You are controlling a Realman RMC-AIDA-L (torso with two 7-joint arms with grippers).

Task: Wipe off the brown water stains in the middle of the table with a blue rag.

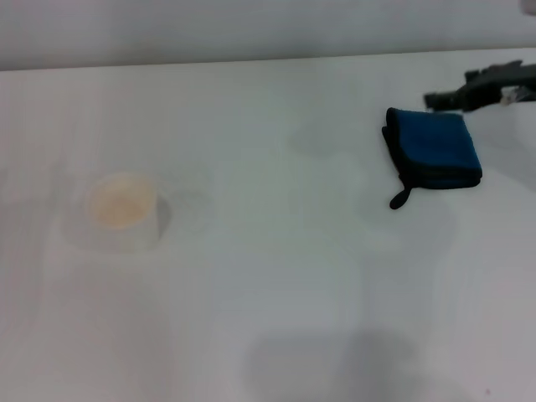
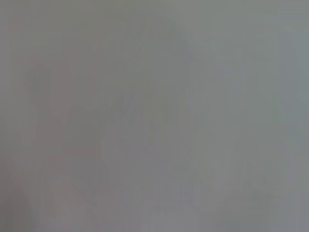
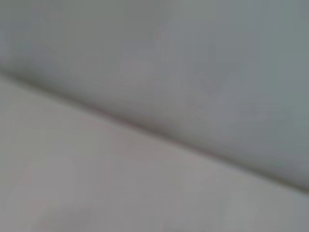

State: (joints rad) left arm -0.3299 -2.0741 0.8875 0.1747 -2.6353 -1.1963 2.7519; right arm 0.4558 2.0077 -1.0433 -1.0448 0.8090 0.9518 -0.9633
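The blue rag [image 1: 435,149] lies folded on the white table [image 1: 276,285] at the right, its black loop tail pointing toward me. My right gripper [image 1: 442,100] reaches in from the far right edge, its dark tip just beyond the rag's far edge and not holding it. I cannot make out the brown water stains anywhere on the tabletop. My left gripper is out of view. My left wrist view shows only plain pale surface; the right one shows the table's edge against the wall.
A white paper cup [image 1: 123,209] with a beige inside stands at the left of the table. The table's far edge [image 1: 251,60] meets a grey wall at the back.
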